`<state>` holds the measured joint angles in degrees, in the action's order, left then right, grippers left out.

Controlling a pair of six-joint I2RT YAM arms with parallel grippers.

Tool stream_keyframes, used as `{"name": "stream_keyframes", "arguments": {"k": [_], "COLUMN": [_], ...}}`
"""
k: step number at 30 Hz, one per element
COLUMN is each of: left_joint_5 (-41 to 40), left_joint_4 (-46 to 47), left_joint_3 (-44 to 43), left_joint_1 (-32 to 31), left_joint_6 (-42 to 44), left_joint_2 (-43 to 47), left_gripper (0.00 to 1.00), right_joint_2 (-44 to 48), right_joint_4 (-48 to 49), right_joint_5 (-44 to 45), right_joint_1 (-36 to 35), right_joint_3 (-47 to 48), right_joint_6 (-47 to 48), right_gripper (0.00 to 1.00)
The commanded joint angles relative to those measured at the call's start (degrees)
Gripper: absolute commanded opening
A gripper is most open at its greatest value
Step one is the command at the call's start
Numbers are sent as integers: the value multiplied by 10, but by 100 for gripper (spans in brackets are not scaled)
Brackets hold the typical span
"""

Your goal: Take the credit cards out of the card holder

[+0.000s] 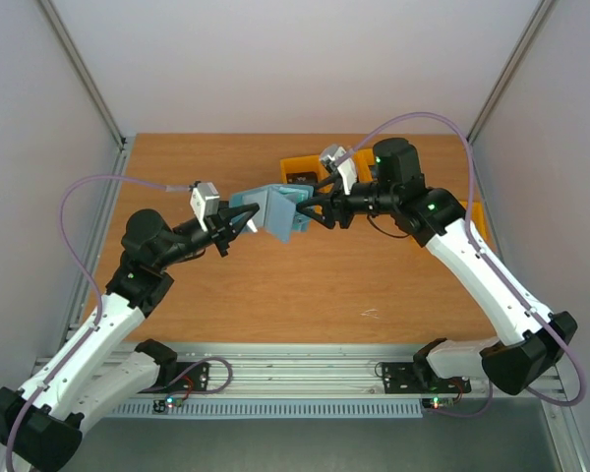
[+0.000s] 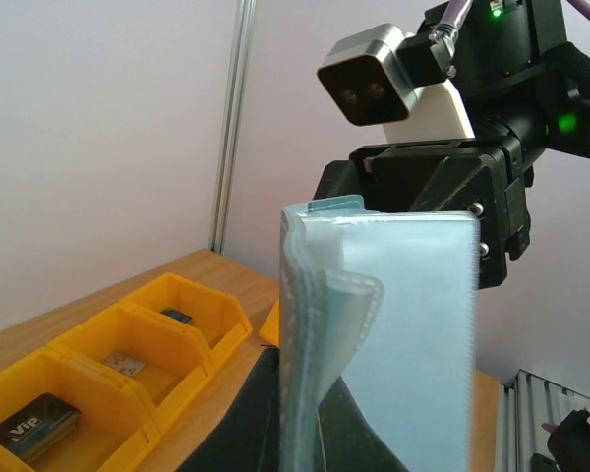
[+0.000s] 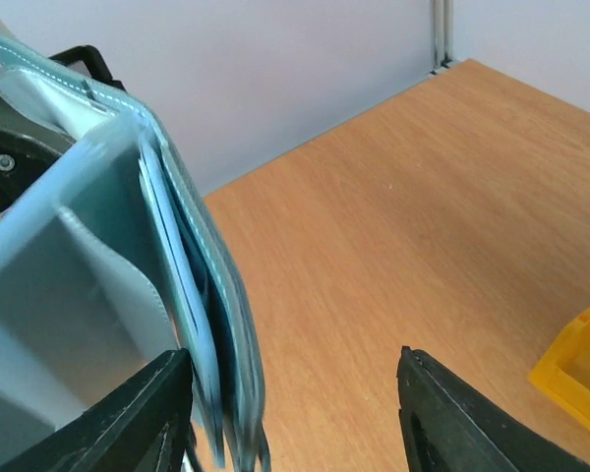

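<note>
1. Now, my right gripper (image 3: 293, 393) has its jaws standing well apart with nothing pinched between them. Bare wooden table (image 3: 403, 226) shows through most of the gap.
2. Just inside its left-hand finger (image 3: 128, 423) hang the lower edges of the card holder (image 3: 98, 265). It is teal, spread open and lifted clear of the table.
3. Along that edge runs a stack of thin pale layers (image 3: 202, 324). I take the credit cards to be tucked in there, but I cannot tell which edge is a card and which is a pocket lip.
4. On the far side of the holder from this gripper, my left gripper (image 2: 297, 413) is clamped tight on the other panel and props the holder upright. From above, the holder sits directly between the two grippers.
5. I judge the step in hand to be pinching a card edge and drawing it out. To do that well I would shift the right gripper sideways until only one thin layer lies between the jaws, not the whole panel. Then I would close gently and pull straight along the pocket, away from the left gripper.
6. The left clamp needs to be firm, or the holder will twist and slide out with the card.
7. Beyond the right gripper, well clear of the holder, stand yellow bins (image 2: 128, 334). One holds a dark card marked VIP (image 2: 34, 425).
</note>
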<state>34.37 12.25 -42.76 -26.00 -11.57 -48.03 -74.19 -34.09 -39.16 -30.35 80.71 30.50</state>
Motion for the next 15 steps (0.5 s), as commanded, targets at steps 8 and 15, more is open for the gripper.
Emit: {"name": "stream_keyframes", "arguments": {"k": [8, 15], "left_joint_5": [0, 16], "left_joint_4": [37, 34], "left_joint_3": [-16, -11], "left_joint_1": [-6, -6], "left_joint_6": [-10, -6], "left_joint_2": [10, 13], "left_gripper": [0, 0], "right_joint_2": [-47, -68], "right_joint_4": [6, -12], "right_joint_5": [13, 40], "right_joint_1": [-93, -104], "right_joint_3": [60, 92], "right_joint_6": [-2, -35], "right_gripper": [64, 30]}}
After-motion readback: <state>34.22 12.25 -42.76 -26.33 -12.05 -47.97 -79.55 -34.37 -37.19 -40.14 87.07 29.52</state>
